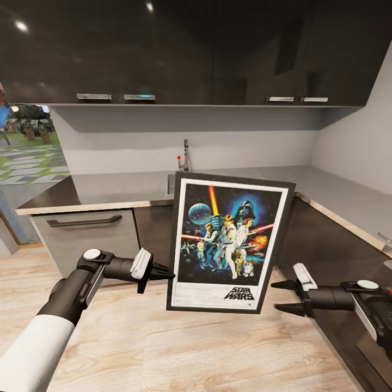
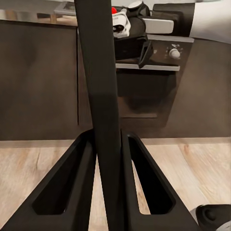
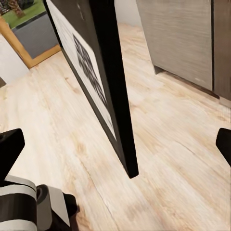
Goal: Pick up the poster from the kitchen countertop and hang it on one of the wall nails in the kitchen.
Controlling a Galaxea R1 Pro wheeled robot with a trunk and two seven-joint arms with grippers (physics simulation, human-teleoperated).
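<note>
Closest to me, the left gripper (image 1: 163,270) has its two black fingers (image 2: 72,187) pinched tight on the left edge of the black-framed Star Wars poster (image 1: 228,242). That thin rectangular print, with its white inner border and blue-black artwork, hangs upright and slightly tilted in the air, clear of the floor and in front of the cabinets. From the left wrist its frame (image 2: 103,96) runs as a dark bar straight up between the clamped jaws.

Just off the poster's right edge sits the right gripper (image 1: 282,296), jaws spread wide and holding nothing, its tips pointing at the frame but apart from it. From that wrist the poster's edge (image 3: 113,86) stands between the parted fingertips (image 3: 9,149), well ahead of them.

Behind the poster lies the smooth grey L-shaped kitchen countertop (image 1: 120,188) with its steel tap (image 1: 185,155), over dark brown cabinet fronts (image 1: 87,239). Glossy dark upper cupboards (image 1: 136,49) hang above. Pale wooden plank flooring (image 1: 179,348) spreads beneath both arms.
</note>
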